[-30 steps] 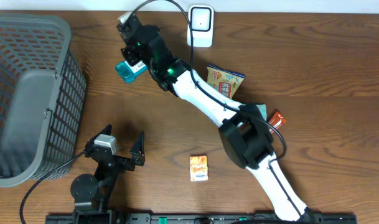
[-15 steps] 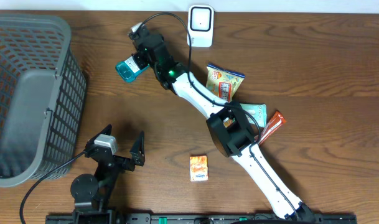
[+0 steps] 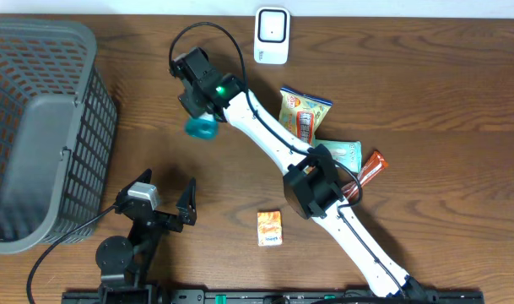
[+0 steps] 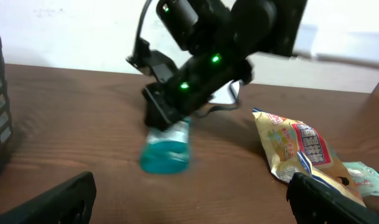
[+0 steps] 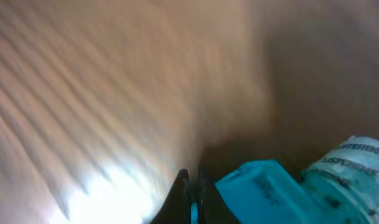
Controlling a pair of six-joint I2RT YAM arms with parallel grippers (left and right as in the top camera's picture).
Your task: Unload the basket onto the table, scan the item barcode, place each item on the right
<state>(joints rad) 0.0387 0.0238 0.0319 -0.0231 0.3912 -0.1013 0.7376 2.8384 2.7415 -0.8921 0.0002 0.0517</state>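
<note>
Brown wood surface [image 3: 459, 76], seen from overhead: the right arm stretches toward the far left, its right hand [image 3: 197, 111] shut and pushing against a teal bottle [image 3: 201, 127]. The bottle is left of and nearer than the white scanner [image 3: 272, 35] at the far edge, and well apart from it. A grey basket [image 3: 92, 110] fills the left side. At the near edge the left hand [image 3: 159, 203] has its fingers spread wide and holds nothing. A snack bag [image 3: 305, 110] lies just beside the right arm. A teal packet [image 3: 348, 154] and a red packet [image 3: 373, 166] lie by the arm's elbow, and an orange box [image 3: 270, 228] sits alone toward the near edge

From the left wrist, the two black fingers stand far apart at the bottom corners. Ahead, the bottle is by the shut right hand; whether its broad end touches the wood cannot be told. Green lights glow on the arm above it. The snack bag lies to the right, apart from the bottle

From the right wrist, the blurred picture shows the fingers pressed almost together with a sliver of teal behind them. The bottle's teal body and printed label lie just to their right
</note>
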